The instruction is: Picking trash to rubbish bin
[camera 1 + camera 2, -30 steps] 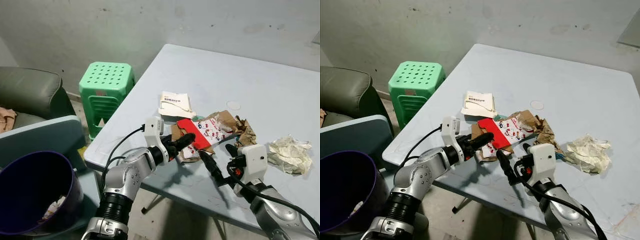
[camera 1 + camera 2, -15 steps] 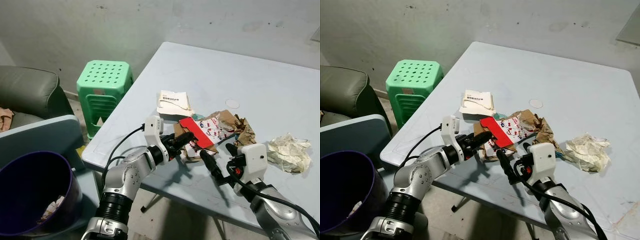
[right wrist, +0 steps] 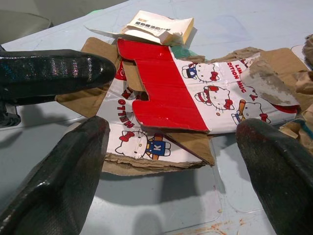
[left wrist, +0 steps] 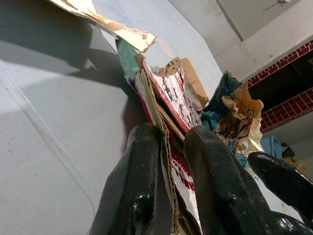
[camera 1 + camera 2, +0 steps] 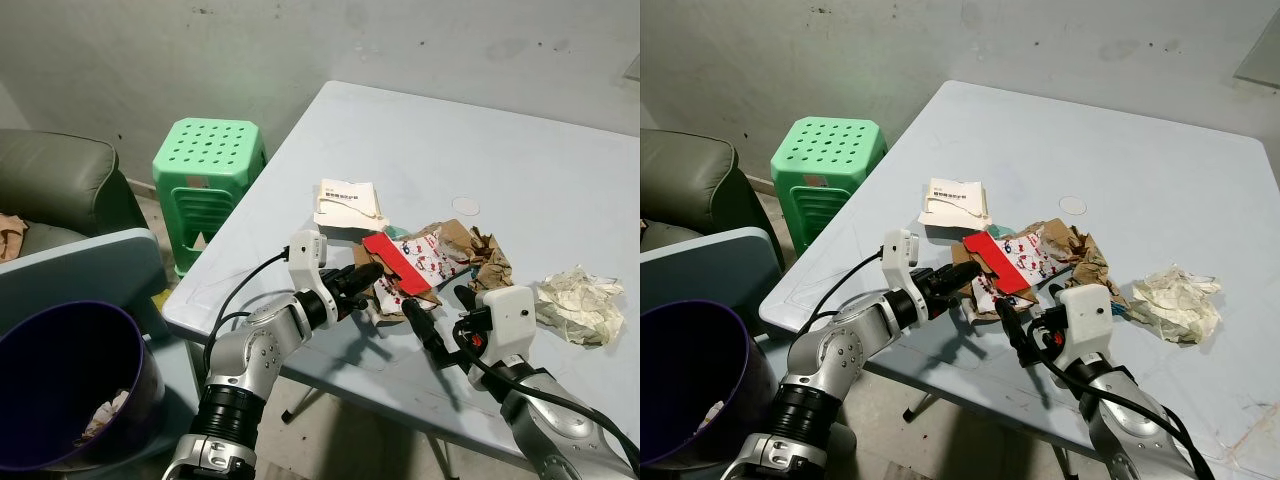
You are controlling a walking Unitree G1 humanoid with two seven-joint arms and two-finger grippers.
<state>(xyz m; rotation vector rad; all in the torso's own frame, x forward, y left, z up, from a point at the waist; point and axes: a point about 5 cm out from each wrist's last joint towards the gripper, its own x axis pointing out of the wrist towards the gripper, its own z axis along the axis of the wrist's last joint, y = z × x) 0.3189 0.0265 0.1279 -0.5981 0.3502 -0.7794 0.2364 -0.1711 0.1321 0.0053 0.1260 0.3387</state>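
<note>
Pale blue worktop [image 5: 520, 170]: the left gripper [image 5: 363, 279] has closed on the red printed cardboard [image 5: 410, 262], lifting its edge; right gripper [image 5: 432, 318] waits open just beside.

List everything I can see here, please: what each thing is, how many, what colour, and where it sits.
Table: one, pale blue, ahead of the robot.
Cartoon-print cardboard: one flattened piece, red and white over brown, near the table's front edge.
Small paper packet: one, cream, just behind the cardboard.
Crumpled brown paper: one wad, right of the cardboard.
Crumpled pale paper: one wad, far right.
Stool: one, green plastic, on the floor left of the table.
Rubbish bin: one, dark purple, lower left, some scraps inside.
Sofa: one, dark green, far left.
Left gripper: fingers closed on the cardboard's edge.
Right gripper: fingers spread, facing the cardboard.
</note>
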